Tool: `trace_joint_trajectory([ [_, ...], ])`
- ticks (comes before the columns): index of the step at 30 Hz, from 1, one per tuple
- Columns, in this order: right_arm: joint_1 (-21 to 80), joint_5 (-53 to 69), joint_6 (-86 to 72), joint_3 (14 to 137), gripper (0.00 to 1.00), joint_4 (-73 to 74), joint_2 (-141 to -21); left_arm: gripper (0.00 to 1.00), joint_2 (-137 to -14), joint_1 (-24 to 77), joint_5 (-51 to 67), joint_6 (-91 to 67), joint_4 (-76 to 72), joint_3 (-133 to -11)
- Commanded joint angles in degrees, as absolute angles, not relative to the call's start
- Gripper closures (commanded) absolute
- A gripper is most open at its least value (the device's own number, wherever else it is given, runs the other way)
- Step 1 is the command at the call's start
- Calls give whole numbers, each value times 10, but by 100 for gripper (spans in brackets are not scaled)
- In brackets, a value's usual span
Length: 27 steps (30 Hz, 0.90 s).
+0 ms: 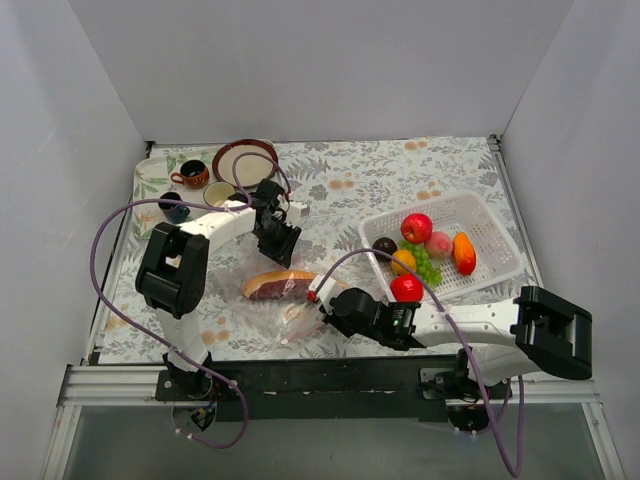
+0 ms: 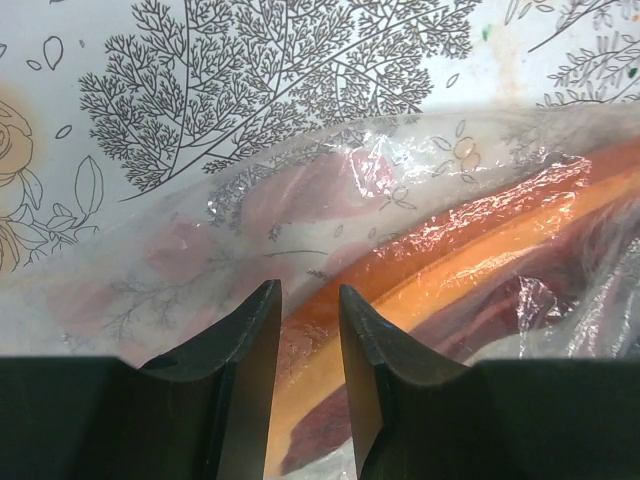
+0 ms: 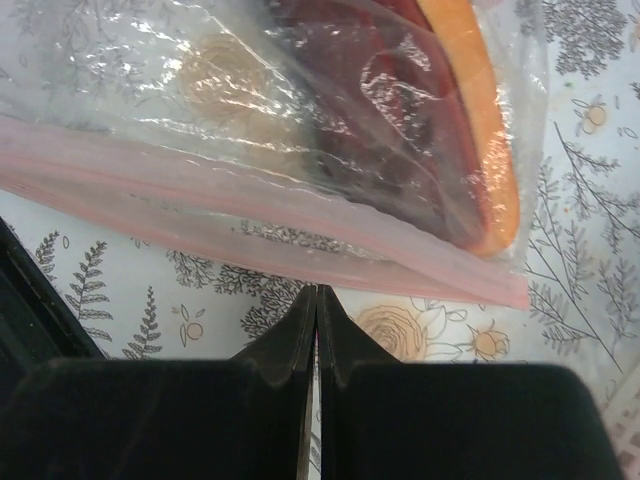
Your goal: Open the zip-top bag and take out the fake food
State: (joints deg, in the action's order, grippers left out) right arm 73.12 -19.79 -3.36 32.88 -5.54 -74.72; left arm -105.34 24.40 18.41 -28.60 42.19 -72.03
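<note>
The zip-top bag [image 1: 262, 312] lies flat on the flowered cloth between my two arms. Inside it is a long brown-maroon and orange piece of fake food [image 1: 278, 286]. My left gripper [image 1: 278, 245] hangs over the bag's far edge. In the left wrist view its jaws [image 2: 307, 292] stand narrowly apart above the film [image 2: 300, 200], with nothing pinched. My right gripper [image 1: 320, 300] is at the bag's near right side. In the right wrist view it [image 3: 317, 292] is shut and empty, just short of the pink zip strip [image 3: 200, 205].
A white mesh basket [image 1: 490, 225] at the right holds several fake fruits. A red ball [image 1: 406, 288] sits at its near edge, close to my right arm. At the back left stand a brown-rimmed plate [image 1: 244, 160] and cups [image 1: 192, 176].
</note>
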Motion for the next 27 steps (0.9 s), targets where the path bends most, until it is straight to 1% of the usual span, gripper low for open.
trace_joint_trajectory([
  [1,742,-174,-15,371,93,-109,-786,71,-1056,241,162,-285,410,-712],
  [8,741,-171,-1,394,86,-140,-831,71,-1062,242,169,-282,407,-699],
  [11,741,-182,-1,404,68,-151,-857,71,-1065,244,171,-281,408,-696],
  [12,741,-188,-2,406,55,-156,-865,72,-1065,244,172,-280,410,-696],
  [15,741,-209,25,414,41,-172,-896,72,-1068,247,173,-279,413,-696],
  [18,744,-260,42,423,33,-177,-928,73,-1070,251,177,-274,424,-702],
  [21,765,-353,84,419,30,-205,-952,73,-1069,260,178,-267,431,-703],
  [22,772,-379,99,419,30,-215,-958,73,-1070,262,180,-265,433,-703],
  [23,781,-435,125,420,30,-224,-963,73,-1072,267,185,-261,436,-704],
  [27,803,-528,212,406,30,-312,-987,74,-1077,278,199,-251,448,-696],
])
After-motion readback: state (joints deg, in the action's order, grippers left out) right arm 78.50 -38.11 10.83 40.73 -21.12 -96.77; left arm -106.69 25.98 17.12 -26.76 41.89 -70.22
